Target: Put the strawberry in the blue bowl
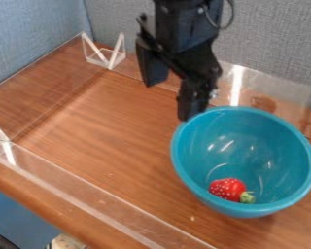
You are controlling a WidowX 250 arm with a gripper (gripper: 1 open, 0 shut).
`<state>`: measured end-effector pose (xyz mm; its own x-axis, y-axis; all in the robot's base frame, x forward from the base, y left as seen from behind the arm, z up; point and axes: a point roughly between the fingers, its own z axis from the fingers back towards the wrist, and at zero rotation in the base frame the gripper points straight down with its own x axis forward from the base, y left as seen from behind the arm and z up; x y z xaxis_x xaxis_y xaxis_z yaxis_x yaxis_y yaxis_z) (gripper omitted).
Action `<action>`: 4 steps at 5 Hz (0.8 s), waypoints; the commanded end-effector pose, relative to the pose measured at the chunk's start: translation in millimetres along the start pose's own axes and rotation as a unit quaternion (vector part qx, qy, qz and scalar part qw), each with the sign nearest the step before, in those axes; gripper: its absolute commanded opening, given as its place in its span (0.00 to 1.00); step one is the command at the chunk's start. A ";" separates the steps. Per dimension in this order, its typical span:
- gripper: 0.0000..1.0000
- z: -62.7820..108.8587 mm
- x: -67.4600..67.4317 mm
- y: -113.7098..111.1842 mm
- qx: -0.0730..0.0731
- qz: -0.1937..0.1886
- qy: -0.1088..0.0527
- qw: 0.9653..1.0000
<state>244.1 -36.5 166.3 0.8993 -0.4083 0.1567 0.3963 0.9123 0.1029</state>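
Note:
The strawberry [228,189], small and red with a green cap, lies inside the blue bowl [197,167] near its front wall. The bowl stands on the wooden table at the right. My black gripper [171,89] hangs above the table just behind the bowl's far-left rim, pointing down. Its two fingers [194,100] stand apart with nothing between them.
A low clear plastic wall [81,206] rims the wooden tabletop [93,117] along the front and left. Clear triangular brackets [109,51] stand at the back left corner. A blue-grey panel rises behind the table.

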 end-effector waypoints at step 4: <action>1.00 -31.8 16.8 0.8 -0.017 0.007 -0.005 1.000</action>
<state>261.4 -41.6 128.7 0.9145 -0.3822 0.1327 0.3787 0.9241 0.0510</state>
